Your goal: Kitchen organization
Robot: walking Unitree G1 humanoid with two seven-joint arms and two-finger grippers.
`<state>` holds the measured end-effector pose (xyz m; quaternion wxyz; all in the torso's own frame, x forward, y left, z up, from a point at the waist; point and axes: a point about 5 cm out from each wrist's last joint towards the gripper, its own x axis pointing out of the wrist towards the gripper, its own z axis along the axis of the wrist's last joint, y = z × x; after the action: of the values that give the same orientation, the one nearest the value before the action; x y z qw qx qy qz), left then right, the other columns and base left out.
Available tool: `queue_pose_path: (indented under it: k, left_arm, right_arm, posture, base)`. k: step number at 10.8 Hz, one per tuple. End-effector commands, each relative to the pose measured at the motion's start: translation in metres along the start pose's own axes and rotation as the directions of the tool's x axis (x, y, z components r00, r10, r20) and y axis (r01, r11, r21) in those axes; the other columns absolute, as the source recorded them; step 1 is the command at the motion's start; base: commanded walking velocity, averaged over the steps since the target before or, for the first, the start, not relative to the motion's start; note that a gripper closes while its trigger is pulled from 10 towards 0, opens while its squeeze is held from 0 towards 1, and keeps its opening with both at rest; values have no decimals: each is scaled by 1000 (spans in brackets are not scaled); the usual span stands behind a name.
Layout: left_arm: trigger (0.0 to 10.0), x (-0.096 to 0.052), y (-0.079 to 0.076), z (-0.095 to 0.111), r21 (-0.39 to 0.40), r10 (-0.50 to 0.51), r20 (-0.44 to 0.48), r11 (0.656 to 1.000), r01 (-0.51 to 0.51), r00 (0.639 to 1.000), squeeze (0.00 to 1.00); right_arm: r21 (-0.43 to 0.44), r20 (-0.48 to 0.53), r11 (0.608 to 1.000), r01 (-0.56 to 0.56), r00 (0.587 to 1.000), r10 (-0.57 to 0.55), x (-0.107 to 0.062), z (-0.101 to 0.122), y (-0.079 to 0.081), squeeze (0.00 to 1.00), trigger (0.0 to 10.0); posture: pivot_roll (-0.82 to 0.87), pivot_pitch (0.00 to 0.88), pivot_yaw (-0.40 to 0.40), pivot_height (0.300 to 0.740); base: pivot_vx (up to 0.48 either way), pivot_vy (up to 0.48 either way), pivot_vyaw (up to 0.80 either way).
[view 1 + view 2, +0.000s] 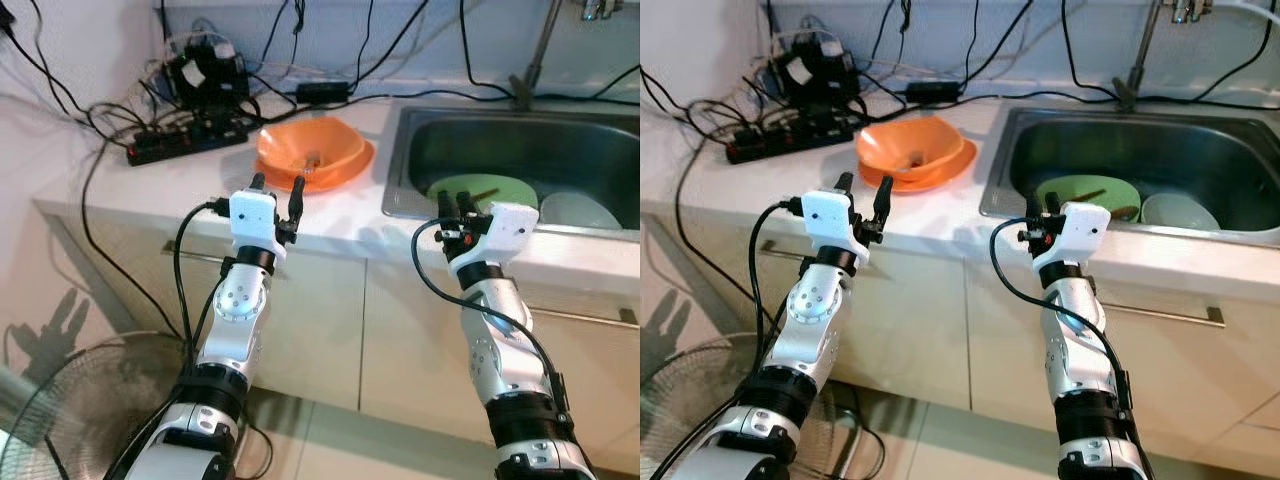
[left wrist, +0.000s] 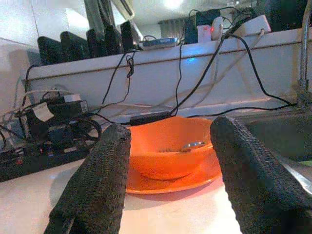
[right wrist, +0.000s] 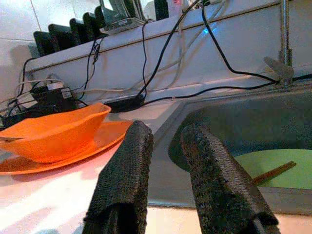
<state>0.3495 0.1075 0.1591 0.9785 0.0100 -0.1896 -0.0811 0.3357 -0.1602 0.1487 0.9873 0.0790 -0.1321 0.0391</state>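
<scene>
Early stage, nothing moved yet by the look of it. Orange bowl [image 1: 305,148] sitting on orange plate [image 1: 345,170] on the desk [image 1: 340,235], a spoon [image 2: 192,146] lying inside the bowl. Green plate [image 1: 1085,192] down in the sink [image 1: 1200,140] with what looks like a wooden chopstick [image 3: 274,171] across it, pale bowl [image 1: 1180,212] just beside it at 3 o'clock. Power strip [image 1: 185,143] and tangle of cables [image 1: 200,75] at 10 o'clock of the orange bowl, near but apart from it.

Left tool [image 1: 276,187] raised at the desk front edge, fingers spread wide, empty, orange bowl straight ahead at 12 o'clock, not touching. Right tool [image 1: 454,205] raised at the sink's near rim, fingers apart by a narrow gap, empty, green plate just beyond at 12 o'clock.

Judged: dishes unsorted, orange set on the desk, green and pale pieces in the sink. All grasps and placements left to do. Left tool looks lined up for the orange bowl first, though target spot unclear from these views. Floor fan [image 1: 90,400] at 7 o'clock, not involved
</scene>
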Motion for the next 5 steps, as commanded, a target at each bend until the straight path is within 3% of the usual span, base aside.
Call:
queue_pose_path:
  k: [1, 5]
  left_arm:
    - [10000, 0, 4, -1, 0, 17, -3, 1000, -17, 1000, 0]
    - [10000, 0, 5, -1, -2, 14, -6, 1000, -14, 1000, 0]
  right_arm:
    - [11, 20, 1000, 0, 1000, 0, 5, 4, 2, 0, 10000]
    - [25, 12, 1000, 10, 1000, -10, 5, 3, 1, 0, 10000]
  posture:
    - [38, 0, 109, 740]
    - [39, 0, 110, 740]
  base:
    - [240, 0, 0]
    - [260, 0, 0]
